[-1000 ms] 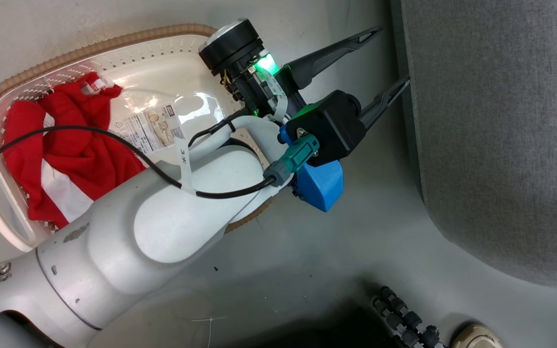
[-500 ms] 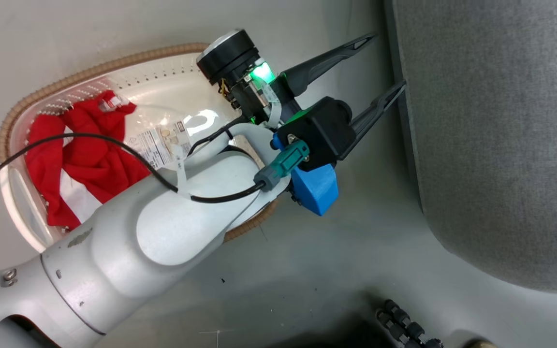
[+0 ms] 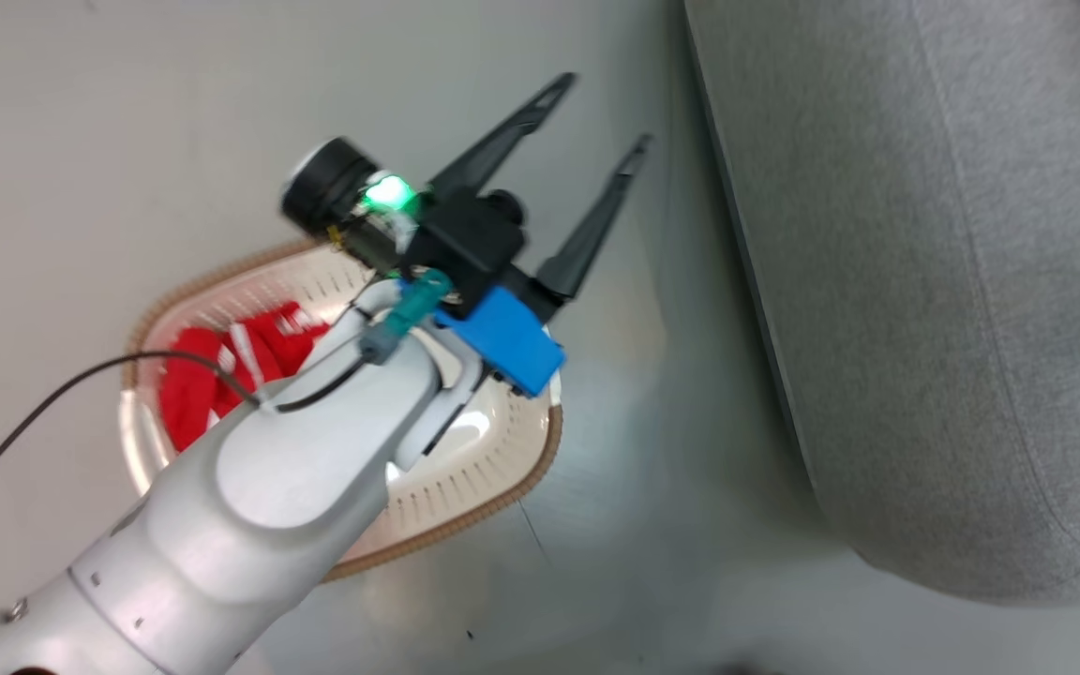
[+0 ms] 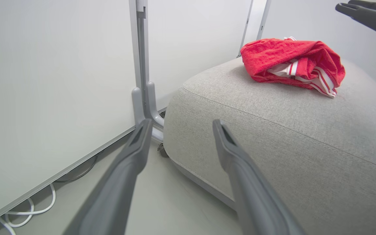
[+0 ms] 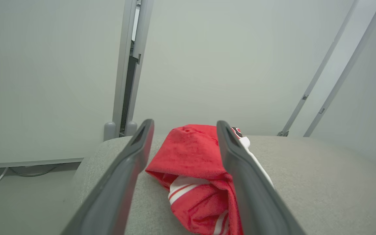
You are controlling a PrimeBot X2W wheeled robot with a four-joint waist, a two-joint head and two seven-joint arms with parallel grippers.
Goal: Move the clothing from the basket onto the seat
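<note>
The left pincer [image 3: 599, 114] is hanging over the grey floor [image 3: 643, 562] between the basket [image 3: 512, 469] and the seat [image 3: 924, 281]. Its two dark fingers are standing wide apart and gripping nothing, and they are pointing toward the seat's rounded corner. The pale forearm behind it is crossing over the basket and covering much of it. One red garment with white stripes [image 3: 221, 375] is lying bunched at the far end of the basket, partly hidden by that arm.

The right pincer [image 5: 184, 123] is hovering above the seat with its fingers spread just as wide, and nothing is caught between them. A second red garment [image 5: 194, 163] is resting crumpled on the grey cushion, showing between the two fingers, with its white stripes showing at the folds. A white wall panel [image 4: 44, 81] is standing just behind the seat.
</note>
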